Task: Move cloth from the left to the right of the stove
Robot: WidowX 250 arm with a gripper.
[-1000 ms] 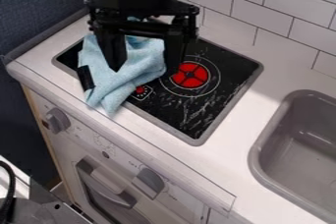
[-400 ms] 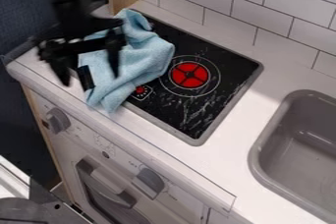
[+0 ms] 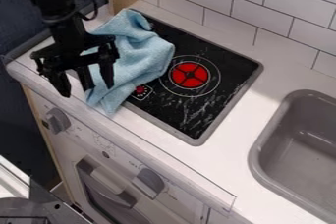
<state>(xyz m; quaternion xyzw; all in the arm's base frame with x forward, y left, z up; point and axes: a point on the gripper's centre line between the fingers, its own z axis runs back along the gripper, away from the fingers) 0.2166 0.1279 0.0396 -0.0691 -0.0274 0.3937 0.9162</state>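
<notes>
Gripper [image 3: 87, 90] is hanging at the stove's left, its jaws standing wide apart and gripping nothing. Just right of the jaws and partly behind them, the cloth [image 3: 141, 53] is lying bunched. A sound grasp is probably calling for centring over a thick fold, then lowering before closing. Farther right of the jaws, the stove [image 3: 230, 66] is offering the landing side, beyond the red burner [image 3: 198, 76].

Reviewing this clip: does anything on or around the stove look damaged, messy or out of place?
Yes. The black stove top has pale, scratch-like streaks near the red burner; scratches or residue, I cannot tell. The blue cloth lies rumpled, one end over the rim onto the counter.
</notes>
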